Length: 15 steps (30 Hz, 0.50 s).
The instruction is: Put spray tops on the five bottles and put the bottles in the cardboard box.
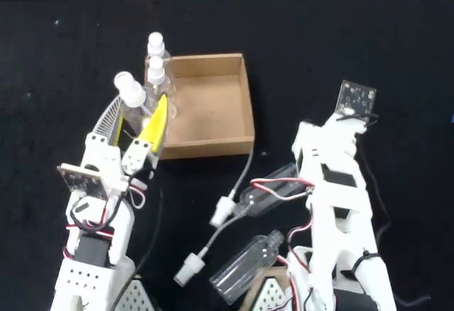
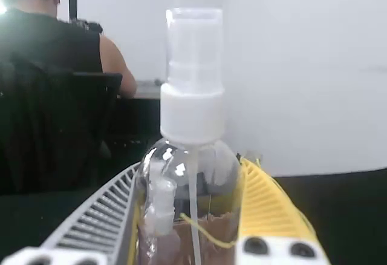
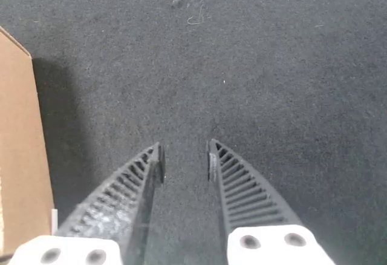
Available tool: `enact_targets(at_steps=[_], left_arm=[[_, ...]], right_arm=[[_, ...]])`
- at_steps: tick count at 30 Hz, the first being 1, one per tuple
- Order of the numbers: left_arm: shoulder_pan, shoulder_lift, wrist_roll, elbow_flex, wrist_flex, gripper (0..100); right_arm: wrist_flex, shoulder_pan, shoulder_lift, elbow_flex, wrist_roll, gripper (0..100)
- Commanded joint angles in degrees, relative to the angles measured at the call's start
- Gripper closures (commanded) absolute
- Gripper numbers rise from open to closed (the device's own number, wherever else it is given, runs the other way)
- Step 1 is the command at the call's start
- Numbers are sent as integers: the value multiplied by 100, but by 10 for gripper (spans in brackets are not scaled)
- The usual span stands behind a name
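Note:
My left gripper [image 1: 142, 104] is shut on a clear bottle [image 1: 130, 91] that has a white spray top, holding it upright just left of the cardboard box [image 1: 213, 137]. In the left wrist view the bottle [image 2: 190, 117] stands between the grey and yellow fingers [image 2: 266, 207]. Two more topped bottles [image 1: 157, 69] stand at the box's left wall, apparently inside it. Two bare bottles [image 1: 272, 192] [image 1: 248, 258] lie in front of the box. Beside them lie two loose spray tops [image 1: 221, 213] [image 1: 190, 268] with tubes. My right gripper [image 3: 185, 156] is open over bare black cloth.
The right arm [image 1: 333, 197] stretches over the table's right side, partly covering the farther lying bottle. A box wall [image 3: 21, 144] shows beside the right gripper. The black table [image 1: 340, 34] is bare behind and right of the box.

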Motion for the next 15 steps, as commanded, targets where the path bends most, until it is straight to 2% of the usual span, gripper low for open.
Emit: enact_targets(at_steps=[1, 9, 15], left_arm=[[75, 519, 26, 84, -774, 970], [75, 1811, 18, 84, -2084, 970], [75, 2532, 18, 40, -2523, 970]], right_arm=[[-149, -70, -189, -31, 18, 900], [-149, -70, -189, -31, 18, 900], [-149, -70, -189, -31, 18, 900]])
